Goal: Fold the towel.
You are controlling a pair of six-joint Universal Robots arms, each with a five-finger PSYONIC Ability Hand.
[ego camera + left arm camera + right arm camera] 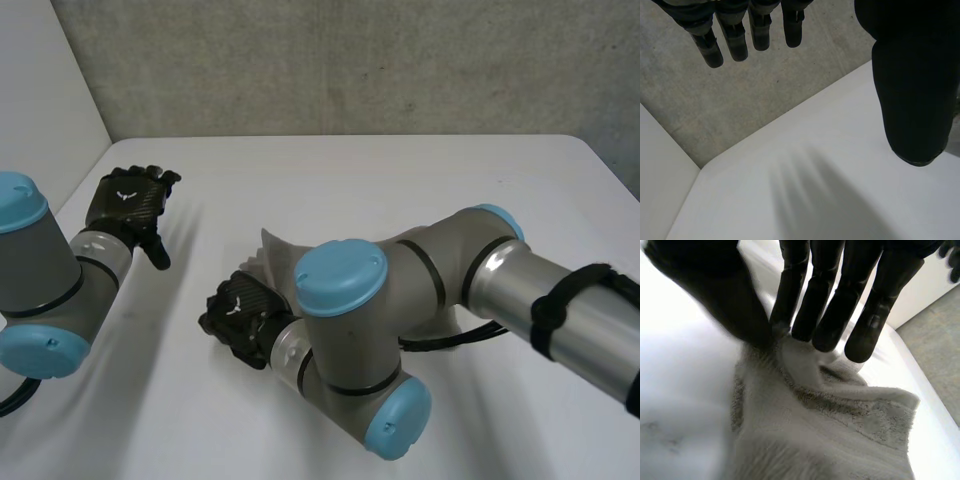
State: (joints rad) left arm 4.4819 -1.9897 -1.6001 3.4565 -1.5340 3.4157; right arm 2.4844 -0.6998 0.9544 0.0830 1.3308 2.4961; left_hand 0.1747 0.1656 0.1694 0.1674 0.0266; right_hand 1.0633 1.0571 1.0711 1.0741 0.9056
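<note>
towel (830, 420) is being pinched at its edge by the right hand (832, 305); left hand (127, 203) is hovering open, apart from it; next is likely lifting that edge across.

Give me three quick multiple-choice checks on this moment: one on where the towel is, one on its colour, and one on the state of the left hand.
1. Where is the towel?
A. under the left hand
B. at the fingertips of the right hand
C. draped over the left arm

2. What colour is the towel?
A. grey
B. red
C. dark blue

3. What state is the left hand in?
A. curled round the towel
B. pressed flat on the towel
C. open, holding nothing

Answers:
1 B: the right wrist view shows the thumb and fingers pinching a bunched fold of it.
2 A: it is pale grey in both the head view and the right wrist view.
3 C: the left wrist view shows straight fingers above the bare table.
</note>
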